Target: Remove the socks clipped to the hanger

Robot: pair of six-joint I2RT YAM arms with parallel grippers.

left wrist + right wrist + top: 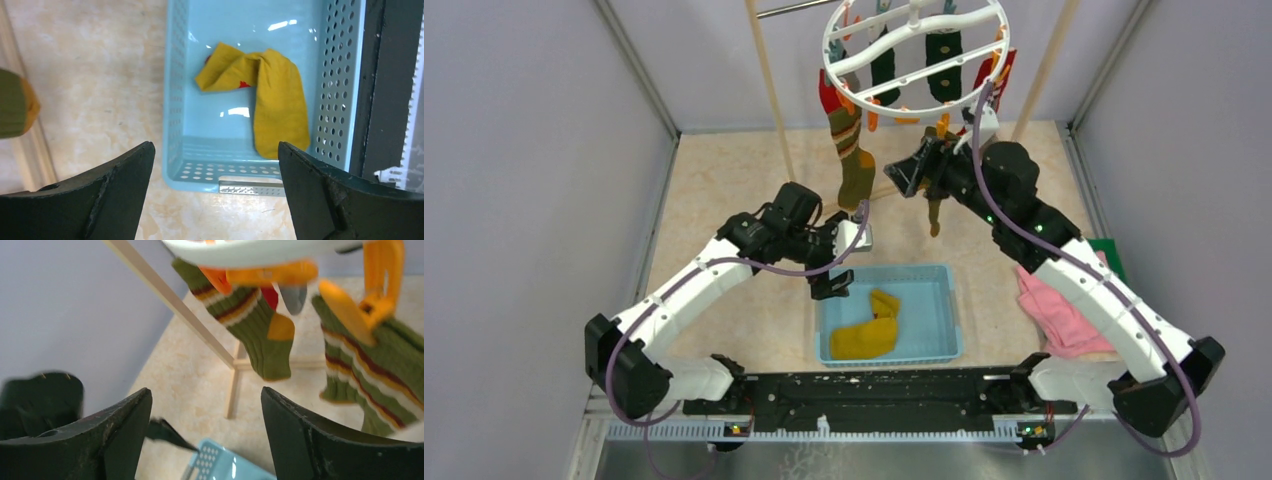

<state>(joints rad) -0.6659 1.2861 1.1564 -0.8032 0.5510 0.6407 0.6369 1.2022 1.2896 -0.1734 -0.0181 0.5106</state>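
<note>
Right hand, wide open and empty, is hovering just under the hanger, a striped sock dangling ahead and above it, so the pull is likely calling for a low pinch and a straight downward tug.

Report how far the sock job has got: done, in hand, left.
Done: a yellow sock lies in the basket. In hand: nothing; the left gripper is open above the basket, the right gripper open near the striped socks. Left: those and dark socks hang clipped on the hanger.
</note>
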